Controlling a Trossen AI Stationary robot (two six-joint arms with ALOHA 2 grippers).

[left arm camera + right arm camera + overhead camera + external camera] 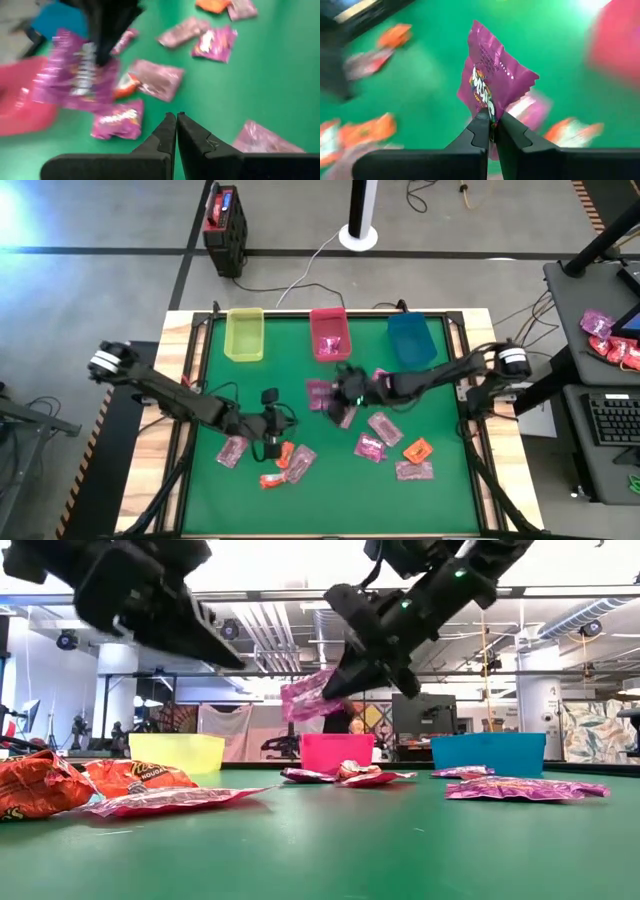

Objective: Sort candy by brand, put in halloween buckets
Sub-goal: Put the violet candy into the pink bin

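Three buckets stand along the table's far edge: yellow-green [244,335], pink-red [330,332] and blue [410,340]. My right gripper [340,392] hangs over the table's middle, in front of the pink-red bucket, shut on a magenta candy packet [492,80]. My left gripper [176,119] is shut and empty, raised above the mat left of centre [275,425]. Below and beside it lie orange-red packets [275,478] and pale pink ones [232,450]. More candy [375,442] lies flat on the mat at the right. My right gripper pinches the magenta packet by one end [489,111] between its two fingers. The fingers slant downward, coming from the table's right side. The packet sticks out beyond the fingertips, lifted clear of the mat [310,695].
The pink-red bucket holds one magenta packet [333,343]. Loose candy lies under the right gripper [345,415] and near the front right [415,470]. A black-and-red box [225,225] stands on the floor beyond the table. More candy lies on a side desk [610,345].
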